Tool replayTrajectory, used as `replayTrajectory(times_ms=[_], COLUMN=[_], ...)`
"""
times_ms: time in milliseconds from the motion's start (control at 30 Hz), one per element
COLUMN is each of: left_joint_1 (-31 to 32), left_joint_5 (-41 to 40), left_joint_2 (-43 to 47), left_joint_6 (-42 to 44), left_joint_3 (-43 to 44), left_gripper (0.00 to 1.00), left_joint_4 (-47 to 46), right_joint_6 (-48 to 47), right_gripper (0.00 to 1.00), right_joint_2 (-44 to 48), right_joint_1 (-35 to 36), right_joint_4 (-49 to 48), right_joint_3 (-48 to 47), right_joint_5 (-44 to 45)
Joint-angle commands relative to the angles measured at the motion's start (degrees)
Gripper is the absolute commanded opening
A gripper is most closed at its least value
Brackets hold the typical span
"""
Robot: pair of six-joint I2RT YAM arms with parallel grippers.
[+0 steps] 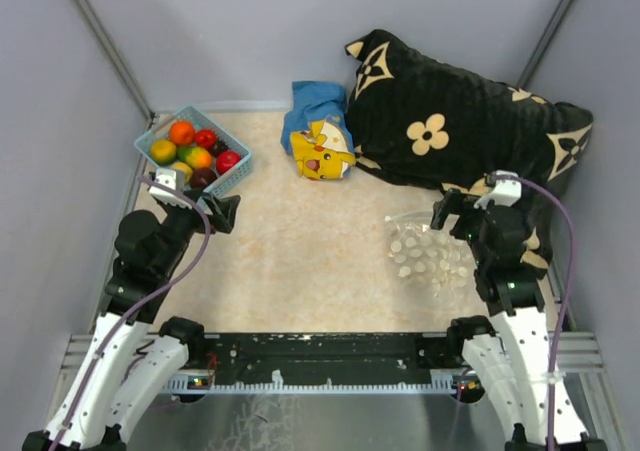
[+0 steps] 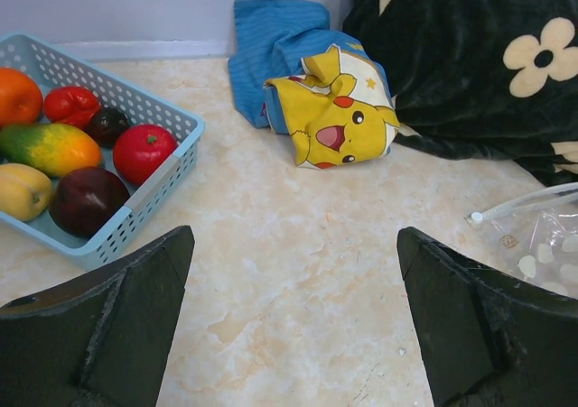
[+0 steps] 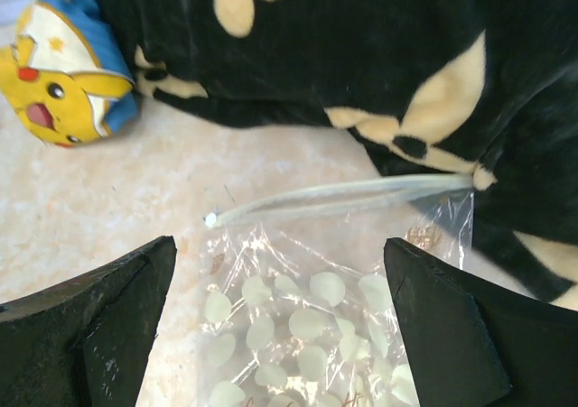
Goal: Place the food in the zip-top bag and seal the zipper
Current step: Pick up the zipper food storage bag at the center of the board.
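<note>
The toy fruits [image 1: 195, 153] lie in a light blue basket [image 1: 230, 179] at the back left; in the left wrist view they show as orange, red, green-yellow, yellow and dark purple pieces [image 2: 88, 199]. The clear spotted zip-top bag [image 1: 425, 256] lies flat at the right, empty, below my right gripper [image 3: 280, 276]. Its whitish zipper strip [image 3: 343, 198] runs along the far edge, beside the black pillow. My left gripper [image 2: 293, 276] is open and empty over bare table, right of the basket [image 2: 149, 199]. My right gripper [image 1: 447, 211] is open and empty above the bag [image 3: 307, 326].
A yellow cartoon plush [image 1: 322, 153] with blue cloth lies at the back centre. A large black pillow with cream flowers [image 1: 460, 121] fills the back right and touches the bag's far side. Grey walls enclose the table.
</note>
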State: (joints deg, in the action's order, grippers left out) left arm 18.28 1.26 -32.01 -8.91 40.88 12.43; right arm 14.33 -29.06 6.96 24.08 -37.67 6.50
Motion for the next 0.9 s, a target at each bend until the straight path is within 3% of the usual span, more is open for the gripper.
replayTrajectory(times_ms=[0,400,633,867], left_joint_1=[0.59,1.05,1.05,1.07], left_joint_5=[0.94,4.63,6.25,7.47], left_joint_2=[1.53,1.04,-0.06,-1.74], left_joint_6=[1.06,0.95,0.84,0.78], left_joint_3=[0.62,0.62,0.84,0.94], left_gripper=[1.00,1.00,1.00,1.00], left_joint_4=[0.10,-0.03,0.16,0.40], right_joint_6=[1.86,1.16,1.14,1.10], right_gripper=[0.98,0.96,0.96,0.96], right_joint_2=[-6.24,-28.97,-34.54,-39.46], right_joint_1=[0.33,0.74,6.47,6.75], right_joint_4=[-1.34,-1.19,-3.81,-7.62], right_joint_3=[-1.36,-3.55,-3.92,-3.47], right_joint_5=[0.29,-3.26,5.68,5.09])
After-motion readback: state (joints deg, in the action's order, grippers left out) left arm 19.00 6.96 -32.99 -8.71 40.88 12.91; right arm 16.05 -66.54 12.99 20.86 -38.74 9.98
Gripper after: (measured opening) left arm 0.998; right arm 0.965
